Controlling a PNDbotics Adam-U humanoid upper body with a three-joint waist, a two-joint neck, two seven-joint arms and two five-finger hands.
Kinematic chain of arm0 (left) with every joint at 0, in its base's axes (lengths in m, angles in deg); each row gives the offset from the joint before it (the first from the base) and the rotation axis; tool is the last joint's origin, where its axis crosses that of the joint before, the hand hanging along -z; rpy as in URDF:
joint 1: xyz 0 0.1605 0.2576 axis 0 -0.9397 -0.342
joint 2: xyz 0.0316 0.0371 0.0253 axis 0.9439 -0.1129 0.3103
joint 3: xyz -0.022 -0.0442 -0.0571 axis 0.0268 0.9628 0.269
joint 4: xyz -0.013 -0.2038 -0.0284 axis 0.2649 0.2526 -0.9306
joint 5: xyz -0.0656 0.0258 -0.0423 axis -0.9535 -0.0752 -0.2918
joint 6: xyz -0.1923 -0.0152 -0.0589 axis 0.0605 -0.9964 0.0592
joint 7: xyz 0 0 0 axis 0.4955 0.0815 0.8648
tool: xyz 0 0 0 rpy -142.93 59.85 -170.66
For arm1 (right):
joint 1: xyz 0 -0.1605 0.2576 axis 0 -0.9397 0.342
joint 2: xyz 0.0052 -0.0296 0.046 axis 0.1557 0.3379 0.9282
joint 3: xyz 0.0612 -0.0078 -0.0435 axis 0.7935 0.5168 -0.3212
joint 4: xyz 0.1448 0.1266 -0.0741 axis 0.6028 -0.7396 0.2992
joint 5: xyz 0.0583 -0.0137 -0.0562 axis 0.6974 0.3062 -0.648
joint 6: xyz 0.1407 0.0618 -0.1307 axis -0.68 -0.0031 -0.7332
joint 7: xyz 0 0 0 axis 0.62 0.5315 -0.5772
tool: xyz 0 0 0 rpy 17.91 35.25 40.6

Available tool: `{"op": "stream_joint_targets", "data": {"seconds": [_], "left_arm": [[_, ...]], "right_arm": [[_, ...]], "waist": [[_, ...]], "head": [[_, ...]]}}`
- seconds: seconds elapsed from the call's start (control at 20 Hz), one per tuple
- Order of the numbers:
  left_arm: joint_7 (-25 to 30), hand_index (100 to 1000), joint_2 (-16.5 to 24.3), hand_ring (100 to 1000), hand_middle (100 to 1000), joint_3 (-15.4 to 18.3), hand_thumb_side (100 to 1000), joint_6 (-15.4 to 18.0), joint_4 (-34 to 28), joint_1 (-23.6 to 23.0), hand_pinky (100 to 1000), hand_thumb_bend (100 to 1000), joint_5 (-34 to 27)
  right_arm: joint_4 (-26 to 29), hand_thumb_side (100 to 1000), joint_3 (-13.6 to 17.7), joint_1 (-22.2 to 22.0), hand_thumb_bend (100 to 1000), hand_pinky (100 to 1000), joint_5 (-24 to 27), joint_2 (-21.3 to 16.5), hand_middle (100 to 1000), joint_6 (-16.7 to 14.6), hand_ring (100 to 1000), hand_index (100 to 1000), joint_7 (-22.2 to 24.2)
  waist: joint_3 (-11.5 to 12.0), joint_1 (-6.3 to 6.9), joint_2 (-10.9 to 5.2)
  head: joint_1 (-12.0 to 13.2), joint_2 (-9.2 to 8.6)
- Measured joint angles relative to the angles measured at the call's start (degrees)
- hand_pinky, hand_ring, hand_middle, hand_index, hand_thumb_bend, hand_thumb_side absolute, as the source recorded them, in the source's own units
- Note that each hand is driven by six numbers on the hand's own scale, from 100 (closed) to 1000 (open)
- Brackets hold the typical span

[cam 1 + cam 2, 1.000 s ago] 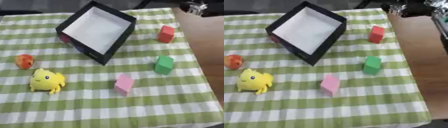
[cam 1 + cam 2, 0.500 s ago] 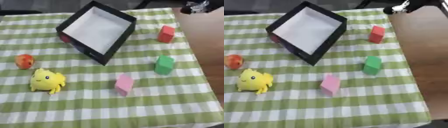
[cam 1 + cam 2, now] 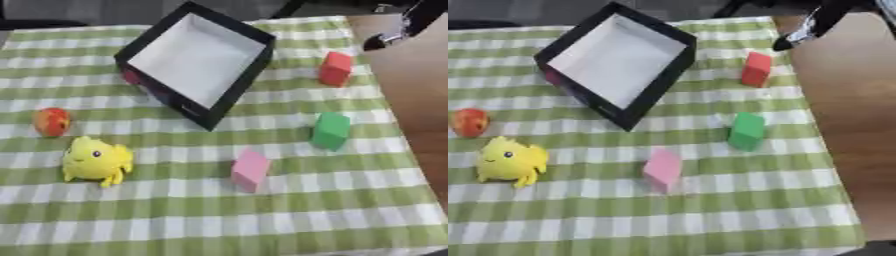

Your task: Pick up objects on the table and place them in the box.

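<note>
Five loose things lie on my table, which is covered with a green and white checked cloth. At its right side the cloth ends and bare brown wood shows. Beyond the far edge the room is dark and I cannot make out anything there.

The box is black outside and white inside, open, and it stands turned at an angle near the far edge, a little left of the middle. The red block is near the far right corner of the cloth. The green block lies nearer to me on the same right side, and the pink block is around the middle of the cloth. The yellow toy sits by the left edge, with a small red and orange round thing just behind it.

My right hand comes in at the far right corner, above the wood, beside the red block and apart from it. It is dark with a silver part; whether the fingers are spread or curled I cannot tell. It holds nothing that I can see.
</note>
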Motion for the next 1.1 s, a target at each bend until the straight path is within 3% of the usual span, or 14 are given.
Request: {"op": "stream_joint_targets", "data": {"seconds": [0.65, 1.1], "left_arm": [[0.2, 844, 0.0, 668, 743, -0.3, 685, -0.2, 0.2, 0.0, 892, 299, -0.2], [0.2, 844, 0.0, 667, 743, -0.3, 687, -0.2, 0.2, 0.0, 893, 298, -0.2]], "right_arm": [[-7.3, 274, -1.5, 2.3, 528, 946, -8.2, 4.5, 792, 0.1, 827, 898, -2.0], [-10.7, 314, -1.8, 2.4, 578, 953, -13.8, 6.1, 802, -0.1, 841, 903, -4.1]], "waist": [[0.0, 0.0, 0.0], [0.4, 0.0, 0.0]], "head": [[-0.8, 0.0], [-1.0, 0.0]]}}
